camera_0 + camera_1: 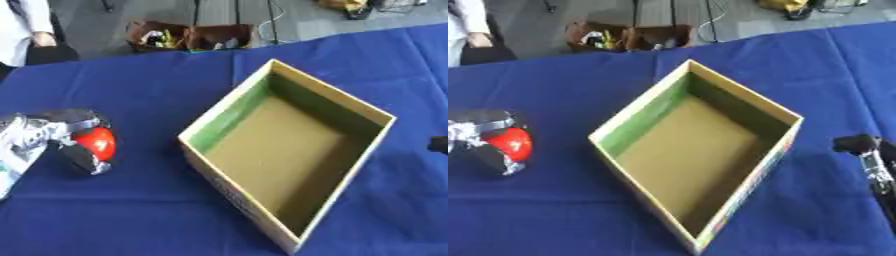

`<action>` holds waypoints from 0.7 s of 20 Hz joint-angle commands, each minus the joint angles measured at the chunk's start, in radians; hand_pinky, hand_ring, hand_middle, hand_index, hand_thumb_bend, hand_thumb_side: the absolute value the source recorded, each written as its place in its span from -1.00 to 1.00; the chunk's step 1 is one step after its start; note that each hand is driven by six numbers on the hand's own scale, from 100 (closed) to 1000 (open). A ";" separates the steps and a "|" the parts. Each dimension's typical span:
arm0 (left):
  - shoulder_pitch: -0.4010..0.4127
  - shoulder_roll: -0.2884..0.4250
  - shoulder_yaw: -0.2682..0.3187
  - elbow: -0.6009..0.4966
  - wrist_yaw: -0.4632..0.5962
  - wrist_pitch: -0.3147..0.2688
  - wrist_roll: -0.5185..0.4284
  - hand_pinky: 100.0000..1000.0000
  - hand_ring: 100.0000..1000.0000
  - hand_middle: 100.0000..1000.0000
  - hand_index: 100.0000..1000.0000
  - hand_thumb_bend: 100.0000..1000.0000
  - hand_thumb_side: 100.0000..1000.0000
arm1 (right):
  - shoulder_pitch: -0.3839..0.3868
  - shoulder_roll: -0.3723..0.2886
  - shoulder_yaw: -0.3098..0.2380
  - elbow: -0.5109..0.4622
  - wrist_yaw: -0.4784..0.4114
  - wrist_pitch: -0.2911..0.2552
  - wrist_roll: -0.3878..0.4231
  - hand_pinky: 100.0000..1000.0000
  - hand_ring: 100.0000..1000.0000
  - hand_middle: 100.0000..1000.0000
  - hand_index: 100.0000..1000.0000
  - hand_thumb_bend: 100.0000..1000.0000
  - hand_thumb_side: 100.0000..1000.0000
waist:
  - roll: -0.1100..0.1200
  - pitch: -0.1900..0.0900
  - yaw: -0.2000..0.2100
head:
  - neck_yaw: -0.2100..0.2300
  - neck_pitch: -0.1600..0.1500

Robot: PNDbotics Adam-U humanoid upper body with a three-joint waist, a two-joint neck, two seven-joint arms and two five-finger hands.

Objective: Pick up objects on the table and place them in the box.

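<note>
The box (289, 150) sits at frame centre on the table (140, 85). At the left edge, the left hand (52, 135) wraps a round object (96, 142). The right hand (868, 155) shows at the right edge.

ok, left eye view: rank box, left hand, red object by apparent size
1. box, largest by far
2. left hand, curled round the red object
3. red object, smallest, partly covered by the hand

The hand runs off the left edge, so only its visible part counts.
</note>
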 commanded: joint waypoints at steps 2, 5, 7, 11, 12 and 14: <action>-0.025 0.063 0.035 -0.067 0.032 0.012 0.011 -0.98 0.21 0.36 0.46 -1.00 -0.66 | -0.003 -0.009 -0.004 -0.010 -0.009 0.004 -0.002 0.71 0.58 0.07 0.28 -1.00 0.79 | -0.002 -0.030 0.002 | -0.001 -0.002; -0.023 0.072 0.041 -0.090 0.049 0.020 0.010 -0.97 0.21 0.37 0.46 -1.00 -0.65 | -0.003 -0.009 -0.004 -0.010 -0.011 0.005 -0.003 0.71 0.58 0.07 0.28 -1.00 0.80 | -0.001 -0.030 0.001 | -0.003 -0.004; -0.025 0.075 0.047 -0.113 0.061 0.020 0.007 -0.99 0.20 0.35 0.44 -1.00 -0.65 | -0.003 -0.009 -0.004 -0.010 -0.011 0.005 -0.004 0.71 0.58 0.07 0.28 -1.00 0.80 | -0.001 -0.031 -0.001 | -0.005 -0.005; -0.054 0.076 0.060 -0.200 0.103 0.003 -0.007 -1.00 0.16 0.31 0.43 -1.00 -0.63 | 0.000 -0.011 -0.005 -0.010 -0.012 0.006 -0.007 0.72 0.58 0.07 0.28 -1.00 0.79 | 0.001 -0.036 -0.001 | -0.008 -0.001; -0.067 0.073 0.061 -0.224 0.122 0.000 -0.015 -1.00 0.14 0.29 0.43 -1.00 -0.62 | 0.001 -0.011 -0.005 -0.010 -0.013 0.006 -0.007 0.72 0.58 0.07 0.29 -1.00 0.79 | 0.001 -0.037 0.000 | -0.007 0.000; -0.099 0.066 0.057 -0.269 0.157 -0.006 -0.032 -1.00 0.12 0.28 0.42 -1.00 -0.62 | 0.002 -0.013 -0.004 -0.010 -0.014 0.006 -0.008 0.72 0.58 0.07 0.29 -1.00 0.79 | 0.002 -0.040 0.002 | -0.006 0.001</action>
